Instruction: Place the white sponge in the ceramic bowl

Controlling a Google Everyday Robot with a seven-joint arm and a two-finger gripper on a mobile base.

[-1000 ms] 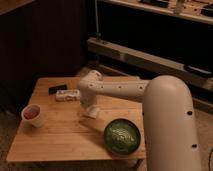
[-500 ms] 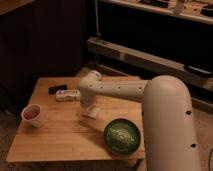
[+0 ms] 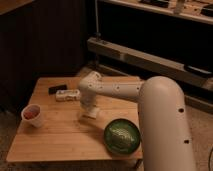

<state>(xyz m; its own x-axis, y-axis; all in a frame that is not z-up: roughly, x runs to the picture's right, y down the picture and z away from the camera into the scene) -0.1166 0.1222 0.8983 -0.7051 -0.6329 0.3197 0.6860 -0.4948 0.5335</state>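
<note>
One second on, found next to nothing altered: saw the gripper [image 3: 89, 106] set low near the middle of the table [image 3: 50, 137], over bare table, in the same place and pose as in both earlier views. Could not make out the jaws as spread or pinched, so left that unsaid. Saw no sponge lying on the wood beneath it, exactly as before. Noted the green bowl [image 3: 121, 135] near the front right corner, empty, apart from the sponge and untouched. Spotted a small white cup [image 3: 32, 114] by the left edge, plus a whitish package [image 3: 67, 95] and a small dark thing [image 3: 57, 89] toward the back left corner, all unmoved. Read the stillness as a slow lowering over bare table rather than carrying. Judged the task barely begun: still to come, a grasp, a lift, a short carry toward the front right corner, then a release over the bowl.
</note>
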